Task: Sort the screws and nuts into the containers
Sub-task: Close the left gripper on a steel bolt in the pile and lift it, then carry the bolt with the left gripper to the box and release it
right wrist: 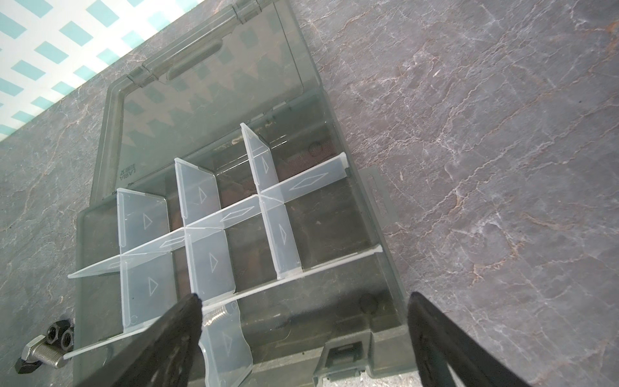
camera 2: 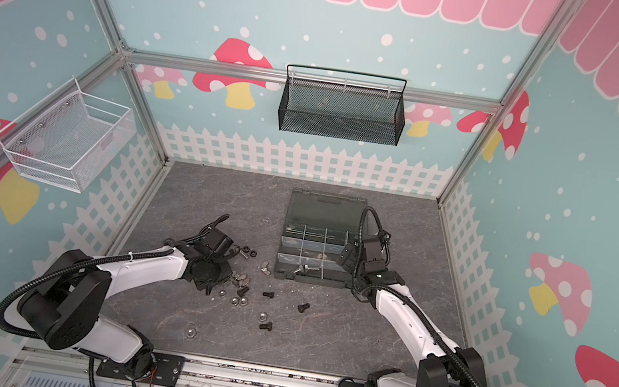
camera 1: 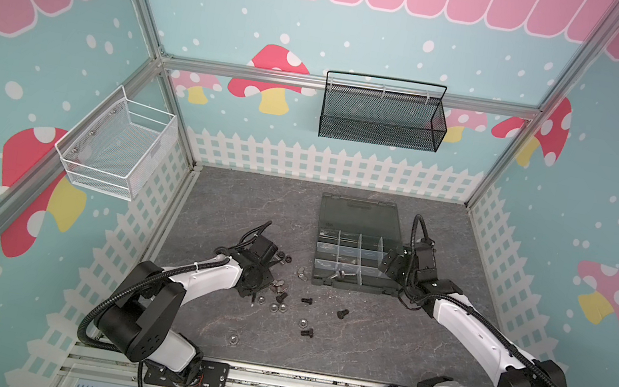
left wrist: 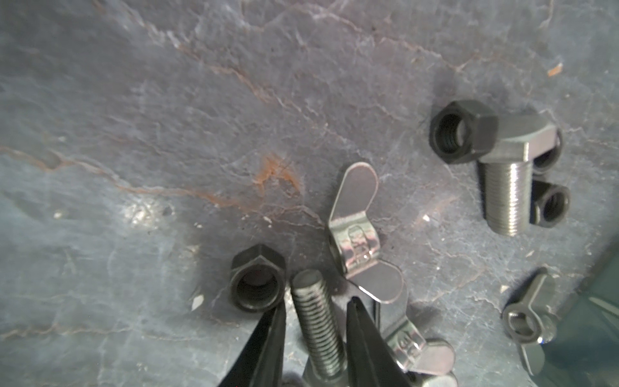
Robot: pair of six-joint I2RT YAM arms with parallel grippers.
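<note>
Our left gripper (left wrist: 316, 301) stands narrowly spread, its tips straddling the shank of a silver screw (left wrist: 318, 335) that lies on the stone-patterned tabletop (left wrist: 167, 134); we see no pinch yet, and judge the crosswise straddle is meant to catch the threads; a black nut (left wrist: 258, 284) touches one tip and a wing nut (left wrist: 358, 241) lies just beside the other, so either may be nudged; our right gripper (right wrist: 304, 298) hangs wide open over the organizer box (right wrist: 382, 214), whose near row holds screws (camera 1: 341, 274).
</note>
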